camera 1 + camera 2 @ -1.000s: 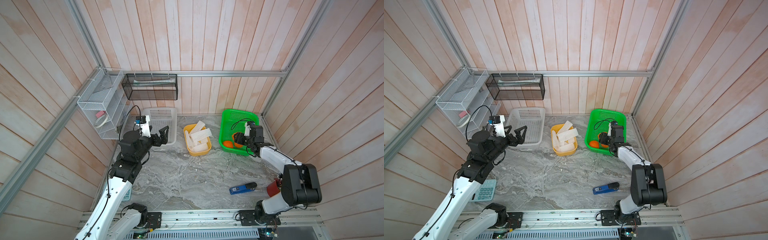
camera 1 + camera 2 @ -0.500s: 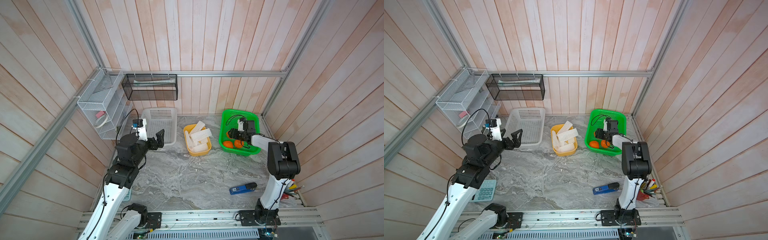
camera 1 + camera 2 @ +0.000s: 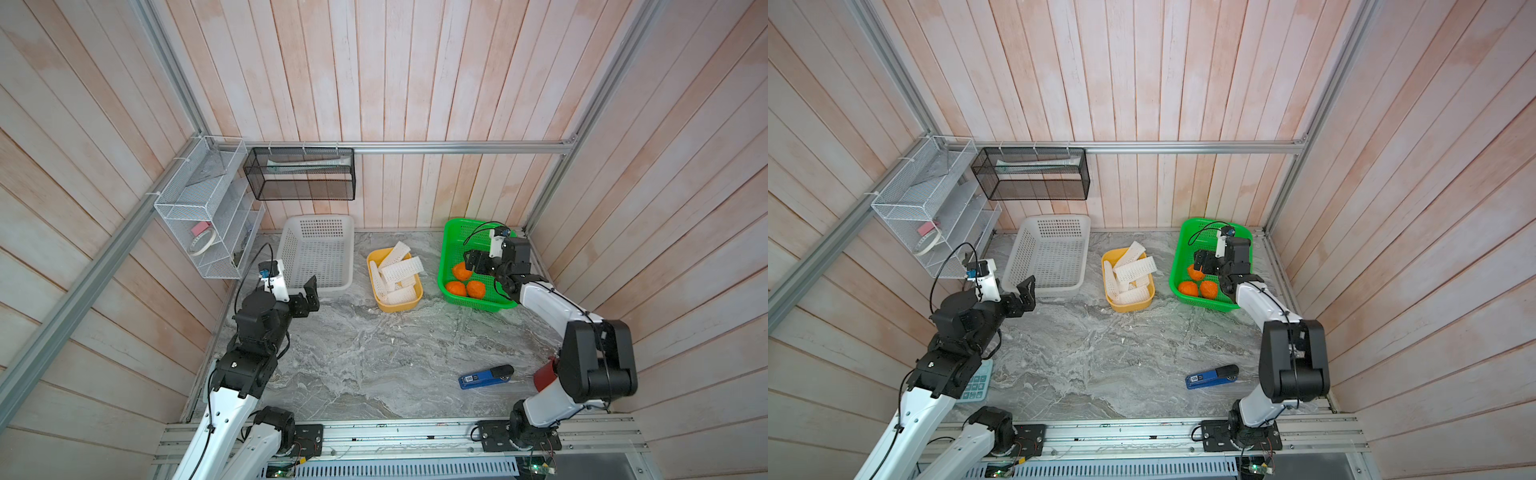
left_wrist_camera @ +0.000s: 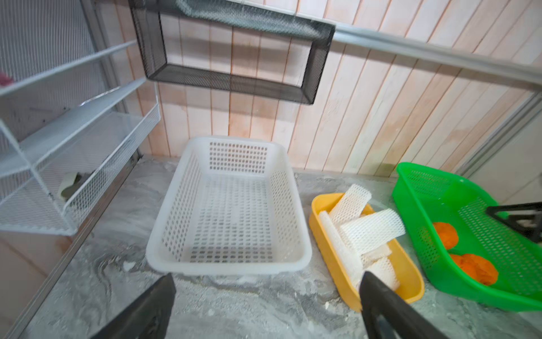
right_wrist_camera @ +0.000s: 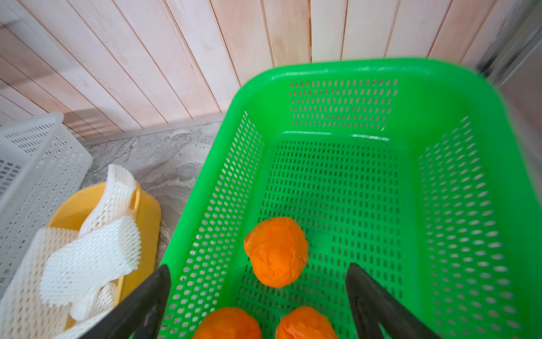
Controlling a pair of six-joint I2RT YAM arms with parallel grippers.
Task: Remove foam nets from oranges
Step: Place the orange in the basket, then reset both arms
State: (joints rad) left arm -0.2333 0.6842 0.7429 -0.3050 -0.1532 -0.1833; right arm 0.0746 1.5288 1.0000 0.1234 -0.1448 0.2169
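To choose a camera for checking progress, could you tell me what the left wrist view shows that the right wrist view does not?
Left wrist only: the black mesh wall basket and the white wire shelf. Right wrist only: all three oranges distinctly, bare. Both: foam nets piled in the yellow tray, the green basket holding oranges, the white basket.
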